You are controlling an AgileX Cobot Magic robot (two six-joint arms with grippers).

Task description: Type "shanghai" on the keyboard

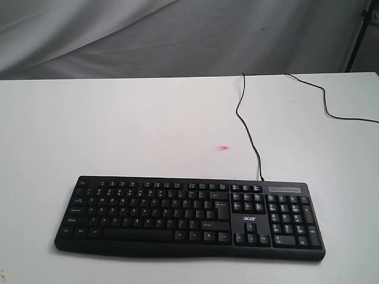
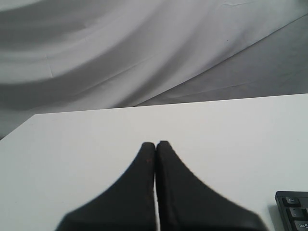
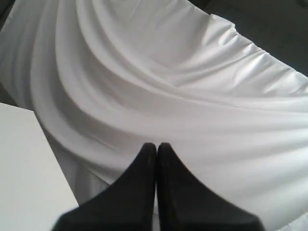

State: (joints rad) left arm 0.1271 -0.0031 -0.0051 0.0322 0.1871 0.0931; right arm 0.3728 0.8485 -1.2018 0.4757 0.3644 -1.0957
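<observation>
The black keyboard (image 1: 189, 218) lies flat near the front edge of the white table (image 1: 118, 130), number pad to the right, its thin black cable (image 1: 247, 127) running to the back. Neither arm shows in the exterior view. My left gripper (image 2: 155, 143) is shut with nothing held, above bare table; one corner of the keyboard (image 2: 293, 211) shows at the frame's edge. My right gripper (image 3: 156, 145) is shut and empty too, pointing at draped white cloth (image 3: 192, 96) beyond the table's edge.
A small red mark (image 1: 224, 148) sits on the table behind the keyboard. A second black cable (image 1: 331, 106) crosses the back right corner. White cloth (image 1: 177, 35) hangs behind the table. A dark stand leg (image 1: 358, 41) is at the far right.
</observation>
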